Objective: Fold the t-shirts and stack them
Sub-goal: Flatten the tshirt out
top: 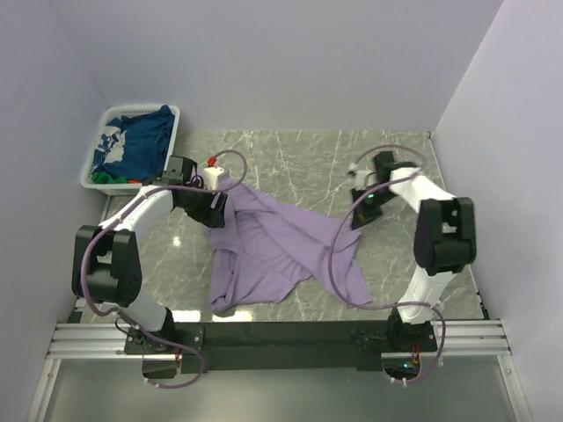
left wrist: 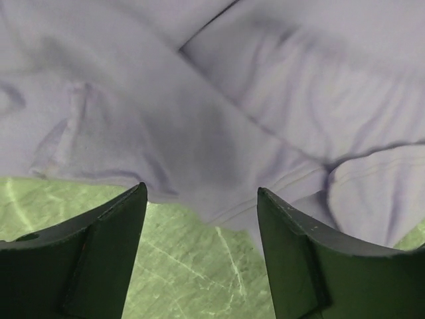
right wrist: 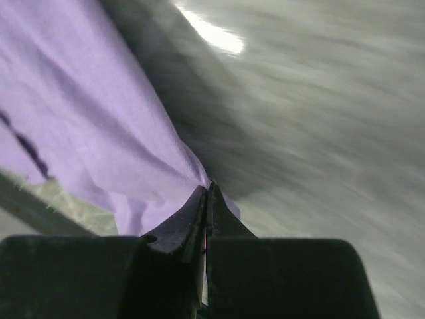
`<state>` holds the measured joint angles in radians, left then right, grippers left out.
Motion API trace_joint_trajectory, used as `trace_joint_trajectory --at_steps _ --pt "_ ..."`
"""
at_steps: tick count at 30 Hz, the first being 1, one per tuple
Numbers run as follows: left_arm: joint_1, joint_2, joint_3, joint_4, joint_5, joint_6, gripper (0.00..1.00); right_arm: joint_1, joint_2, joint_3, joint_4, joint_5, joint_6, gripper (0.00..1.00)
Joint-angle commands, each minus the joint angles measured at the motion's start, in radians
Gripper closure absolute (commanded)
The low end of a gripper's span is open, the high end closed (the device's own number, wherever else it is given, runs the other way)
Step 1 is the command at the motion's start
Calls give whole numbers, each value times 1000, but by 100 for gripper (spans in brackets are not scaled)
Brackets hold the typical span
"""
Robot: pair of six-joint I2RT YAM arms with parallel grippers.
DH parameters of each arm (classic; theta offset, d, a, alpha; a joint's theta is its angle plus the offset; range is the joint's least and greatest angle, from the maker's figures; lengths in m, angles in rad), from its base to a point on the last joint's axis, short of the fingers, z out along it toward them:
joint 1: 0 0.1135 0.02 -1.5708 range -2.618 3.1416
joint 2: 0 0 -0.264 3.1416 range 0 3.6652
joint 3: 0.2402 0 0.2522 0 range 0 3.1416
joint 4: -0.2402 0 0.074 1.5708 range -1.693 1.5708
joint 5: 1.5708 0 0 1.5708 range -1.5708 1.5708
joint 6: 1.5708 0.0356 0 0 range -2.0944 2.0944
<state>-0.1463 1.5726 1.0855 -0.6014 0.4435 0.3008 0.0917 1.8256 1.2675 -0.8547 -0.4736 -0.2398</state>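
Observation:
A large lavender-purple t-shirt (top: 281,246) lies crumpled across the middle of the marble table. My left gripper (top: 214,208) is open at the shirt's upper left edge; in the left wrist view its fingers (left wrist: 106,259) straddle the shirt's hem (left wrist: 219,173) just above the table. My right gripper (top: 361,214) is shut on the shirt's right corner (right wrist: 133,153) and holds it lifted off the table. A navy blue t-shirt with white print (top: 136,145), a green one (top: 107,178) and a red one (top: 135,182) lie in the basket.
A white slatted plastic basket (top: 171,119) stands at the back left corner. A small white and red object (top: 212,167) sits by the left wrist. White walls close in the left, back and right. A metal rail (top: 281,338) runs along the near edge.

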Motion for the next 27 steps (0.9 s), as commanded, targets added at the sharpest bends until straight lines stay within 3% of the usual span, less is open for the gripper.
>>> trace_joint_trajectory --at_steps 1,6,8,9,12,15,18,21,27 --pt "-41 13 -22 51 -43 1 28 -154 -63 38 -62 90 -65 100" --pt "-99 96 -9 77 -100 -14 29 -205 6 144 -75 164 -72 100" --pt "-99 106 5 69 -75 -15 28 -204 24 173 -81 184 -61 77" --pt "-99 95 8 68 -30 -14 25 -205 9 188 -81 181 -62 62" --pt "-99 44 -4 84 27 -22 21 -205 -44 167 -50 170 -69 43" --pt "-101 11 -1 78 60 -22 22 -179 -115 119 -32 162 -91 43" --pt "-101 -9 -9 75 86 -25 23 -113 -179 60 -33 148 -116 60" --pt "-102 -3 -18 68 75 -23 23 -15 -187 -3 -20 191 -121 66" --pt "-119 1 -47 83 29 -26 22 72 -161 -72 28 288 -95 66"
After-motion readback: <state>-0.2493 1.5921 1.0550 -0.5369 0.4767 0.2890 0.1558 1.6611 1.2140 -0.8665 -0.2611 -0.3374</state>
